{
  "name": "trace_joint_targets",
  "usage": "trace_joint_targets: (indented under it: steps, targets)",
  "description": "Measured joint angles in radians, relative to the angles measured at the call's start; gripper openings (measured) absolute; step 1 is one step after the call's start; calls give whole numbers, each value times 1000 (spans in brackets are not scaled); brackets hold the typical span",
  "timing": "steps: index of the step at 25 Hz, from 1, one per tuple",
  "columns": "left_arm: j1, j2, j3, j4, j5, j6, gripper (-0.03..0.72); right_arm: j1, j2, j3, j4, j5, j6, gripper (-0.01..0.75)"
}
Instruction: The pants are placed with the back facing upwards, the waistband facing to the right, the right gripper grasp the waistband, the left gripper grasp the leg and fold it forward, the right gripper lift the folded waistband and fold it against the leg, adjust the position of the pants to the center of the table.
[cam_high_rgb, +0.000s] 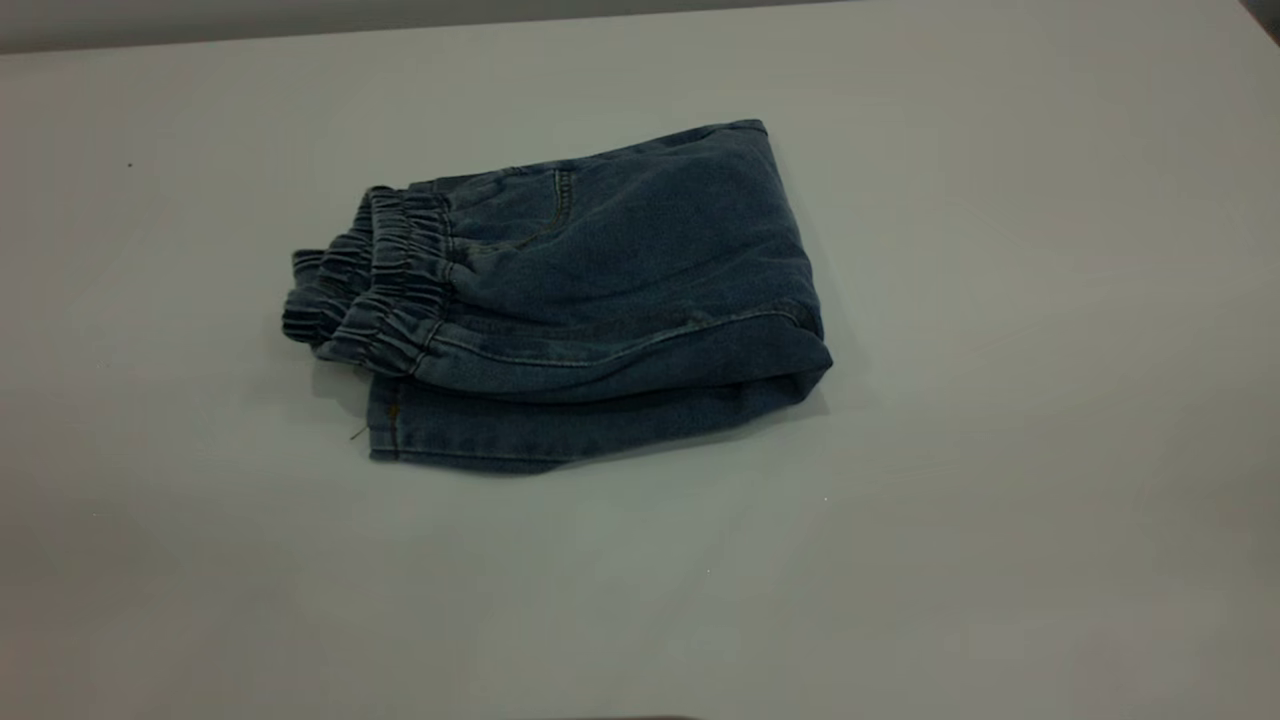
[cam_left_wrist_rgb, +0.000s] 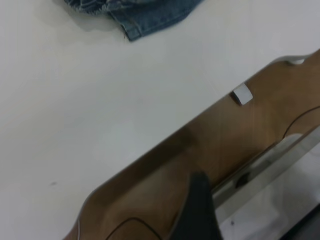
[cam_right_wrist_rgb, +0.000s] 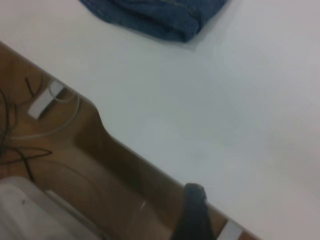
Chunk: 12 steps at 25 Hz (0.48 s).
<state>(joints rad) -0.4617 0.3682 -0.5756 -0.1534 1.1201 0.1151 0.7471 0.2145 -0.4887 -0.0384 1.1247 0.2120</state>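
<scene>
Exterior view: folded faded blue denim shorts (cam_high_rgb: 580, 300) lie near the centre of the plain white desk (cam_high_rgb: 1000, 400), elastic waistband leftward, with bare surface on every side. Wrist views alone show the brown floor beyond the desk edge and one dark finger each of the plain black left end effector (cam_left_wrist_rgb: 197, 215) and black right end effector (cam_right_wrist_rgb: 192, 215), both well apart from the shorts; whether they are apart or together cannot be told.

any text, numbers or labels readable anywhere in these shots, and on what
None can be read.
The pants lie folded on the table; only plain denim, elastic waistband and seams face up, no print or tag.
The small white piece beyond the table edge shows no lettering; neither does the white block among the cables.
</scene>
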Motion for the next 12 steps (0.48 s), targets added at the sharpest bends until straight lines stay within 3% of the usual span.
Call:
trace_joint_targets:
  steps: [3, 12]
  targets:
    - [0, -4, 46, 0, -38, -8, 545, 0, -31, 5, 0, -3, -16, 496]
    - [0, -5, 83, 4, -10, 9, 536, 0, -39, 15, 38, 1, -105, 496]
